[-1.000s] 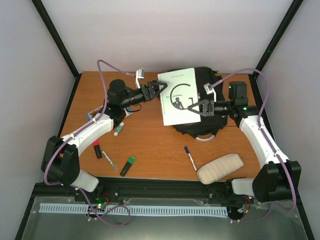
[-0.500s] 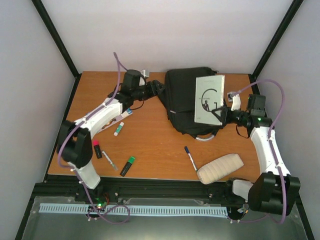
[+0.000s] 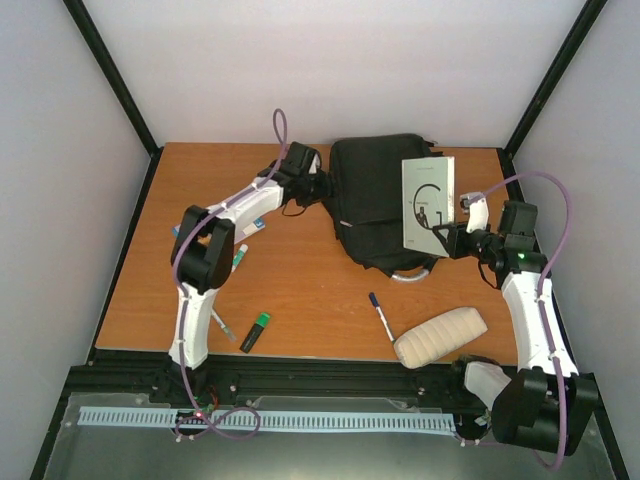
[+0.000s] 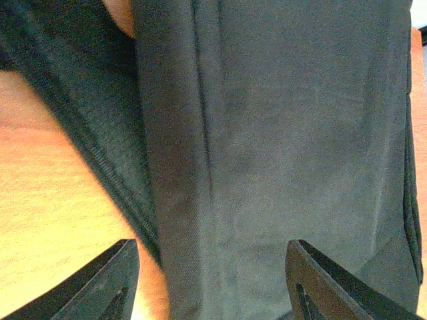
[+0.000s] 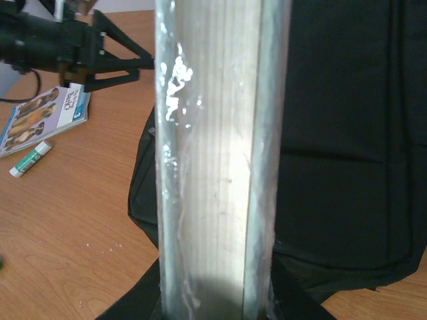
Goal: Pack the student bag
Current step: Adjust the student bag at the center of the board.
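The student bag (image 3: 380, 200) is a black backpack lying flat at the back middle of the table. My right gripper (image 3: 447, 240) is shut on the lower edge of a white book (image 3: 428, 203) and holds it upright over the bag's right side. In the right wrist view the book (image 5: 217, 167) stands edge-on between the fingers of my right gripper (image 5: 217, 300), with the bag (image 5: 347, 133) behind it. My left gripper (image 3: 322, 186) is open at the bag's left edge. In the left wrist view black bag fabric (image 4: 280, 133) lies between the spread fingers of my left gripper (image 4: 213, 280).
A cream padded pouch (image 3: 440, 335) lies at the front right, with a blue pen (image 3: 381, 315) beside it. A green highlighter (image 3: 256, 331), a silver pen (image 3: 220, 325), a glue stick (image 3: 238, 258) and a picture booklet (image 5: 40, 120) lie on the left half.
My left gripper let go of the book and swung back to the bag's left edge. My right gripper carried the book right and tipped it upright, uncovering the bag.
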`<state>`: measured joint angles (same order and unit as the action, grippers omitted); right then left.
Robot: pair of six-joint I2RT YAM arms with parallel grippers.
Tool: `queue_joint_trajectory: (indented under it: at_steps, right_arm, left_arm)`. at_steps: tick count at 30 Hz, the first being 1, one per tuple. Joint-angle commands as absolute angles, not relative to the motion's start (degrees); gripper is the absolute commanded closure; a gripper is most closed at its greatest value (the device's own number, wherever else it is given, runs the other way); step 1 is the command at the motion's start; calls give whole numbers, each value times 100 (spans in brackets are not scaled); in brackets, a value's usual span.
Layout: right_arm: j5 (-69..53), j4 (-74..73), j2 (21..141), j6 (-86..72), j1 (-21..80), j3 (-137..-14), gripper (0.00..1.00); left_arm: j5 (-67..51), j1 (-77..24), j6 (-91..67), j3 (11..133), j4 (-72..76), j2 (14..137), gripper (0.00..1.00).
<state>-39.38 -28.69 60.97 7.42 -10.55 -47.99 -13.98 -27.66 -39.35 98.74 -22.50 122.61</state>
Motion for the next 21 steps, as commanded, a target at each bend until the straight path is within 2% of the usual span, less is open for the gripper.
queue_joint_trajectory:
  at_steps: [1,4,7,11,14,18,21]
  right_arm:
    - [-4310,-2042,5735,906,-1098,-4811,97]
    - [-4273,-2039,5722,913,-1108,-4790,97]
    - [-4248,-2056,5738,939,-1129,-4807,97]
    - [-4244,-2057,5715,949,-1171,-4808,97]
    - [-4261,-2048,5733,942,-1185,-4799,97]
    - [-4281,-2061,5773,947,-1182,-4803,97]
    - [-4280,-2065,5765,949,-1189,-4808,97]
  left_arm:
    - [-1280,-2923,-3747,10798,-2722,12849,40]
    - [-1006,-2968,-3872,11160,-3052,13151,42]
    - [-860,-2985,-3912,11371,-3167,13331,50]
    - [-743,-2997,-3863,11632,-3425,13566,52]
    - [-812,-2997,-3803,11654,-3462,13652,64]
    - [-717,-2997,-3751,11375,-3372,13506,86]
    - [-506,-2939,-3677,11136,-3391,13275,98]
